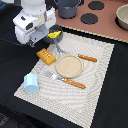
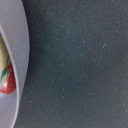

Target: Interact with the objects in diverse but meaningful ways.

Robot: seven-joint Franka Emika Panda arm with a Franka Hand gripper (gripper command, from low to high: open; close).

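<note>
In the exterior view my gripper (image 1: pixel 48 36) hangs under the white arm at the placemat's far corner, and its fingers are hidden by the wrist. Just beside it lies the yellow cheese wedge (image 1: pixel 54 34) in the small dark pan (image 1: pixel 56 39), whose grey handle (image 1: pixel 60 49) points toward the plate. The orange ridged block (image 1: pixel 46 56) lies near it. The light blue cup (image 1: pixel 31 82) stands at the mat's near corner. No sausage shows. The wrist view shows only a grey curved rim (image 2: pixel 21 60) with something red and green (image 2: pixel 6 84) inside, over a dark surface.
A tan round plate (image 1: pixel 69 66) sits mid-mat on the striped placemat (image 1: pixel 95 100), with an orange-handled fork (image 1: pixel 67 80) and knife (image 1: pixel 87 58) beside it. Behind are a toy stove (image 1: pixel 92 19) with a dark pot (image 1: pixel 68 7) and a bowl (image 1: pixel 122 17).
</note>
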